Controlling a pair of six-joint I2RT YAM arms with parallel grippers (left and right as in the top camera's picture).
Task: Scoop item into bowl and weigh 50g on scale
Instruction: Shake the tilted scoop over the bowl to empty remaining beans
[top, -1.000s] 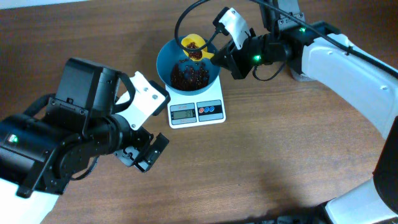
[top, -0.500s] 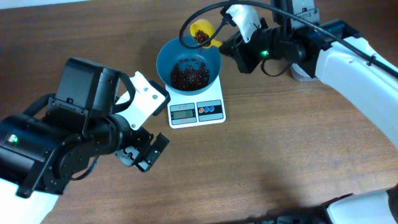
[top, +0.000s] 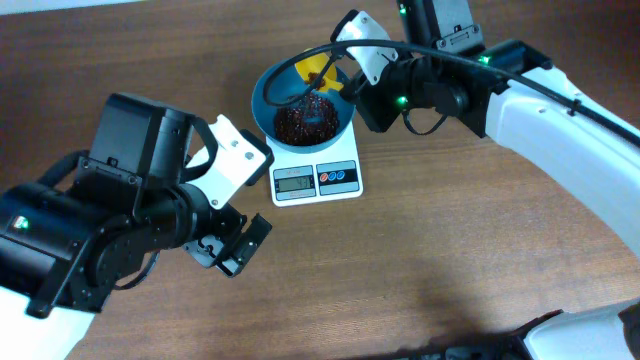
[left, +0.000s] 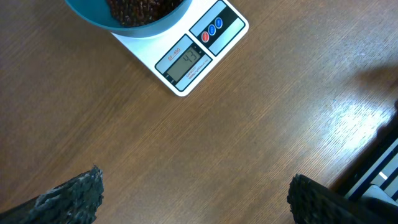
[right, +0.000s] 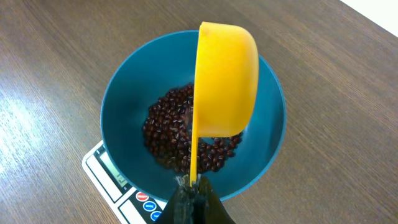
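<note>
The right claw (right: 191, 190) is pressed tight on the handle of the yellow scoop (right: 227, 81), which is tipped on its side above the blue bowl (right: 121, 99). The bowl sits on the white scale (left: 205, 43), with the beans (right: 168, 134) heaped in its bottom. The display seems to read a bit short of target, so I'd add the rest in small shakes, with the scoop's mouth over the middle of the bowl and clear of the rim, pausing for the reading to settle. The left claw (left: 194, 182) hangs spread wide above the table (top: 450, 230), holding nothing. I count one scoop, one bowl, one scale with three round buttons, two claws, and beans past counting.
</note>
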